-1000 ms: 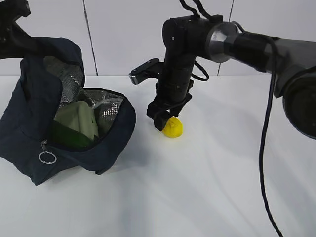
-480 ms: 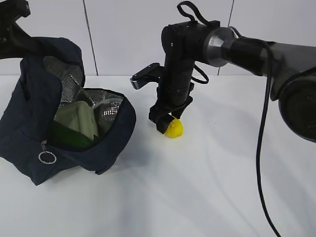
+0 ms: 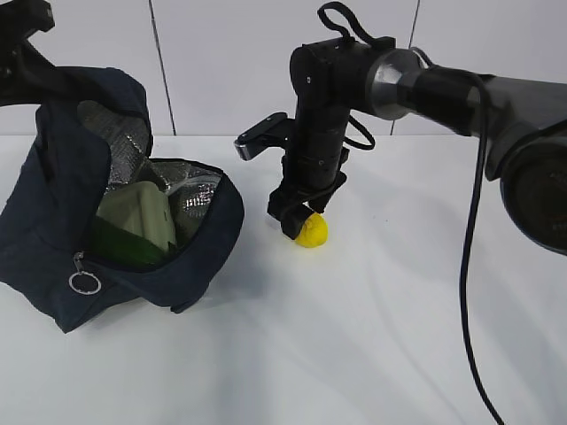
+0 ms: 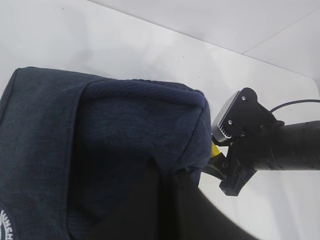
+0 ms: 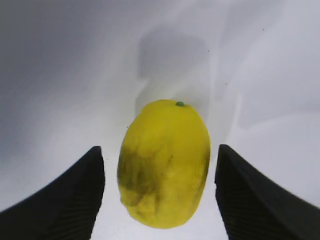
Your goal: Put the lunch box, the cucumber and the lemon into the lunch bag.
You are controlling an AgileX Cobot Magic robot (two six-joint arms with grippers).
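1. One large dark navy fabric lunch bag (image 3: 106,221) with silver foil lining lies on the white table (image 3: 354,354) at the left of the exterior view, its mouth gaping toward the camera. One metal ring zipper pull (image 3: 85,282) hangs at its front edge.
2. One clear lunch box with a pale sage-green lid (image 3: 142,217) sits tilted inside the bag.
3. One smooth dark green cucumber (image 3: 120,245) lies inside the bag too, just below and in front of the lunch box.
4. One small bright yellow lemon (image 3: 311,231) rests on the table outside the bag, near its right side and apart from it.
5. Two grippers are present. The right gripper (image 5: 160,195) points down over the lemon; in the right wrist view its two black ribbed fingers (image 5: 70,195) stand wide on either side of the fruit, with table showing in the gaps, so nothing is clamped.
6. The left gripper (image 3: 22,40) is at the bag's raised back edge at the top left. Bag fabric fills the left wrist view, and the claw is closed.
7. Compared with a second ago, the right arm has shifted slightly right and its cable loop has come down into view; since half a second ago nothing visibly moved. The lemon and bag kept their places.
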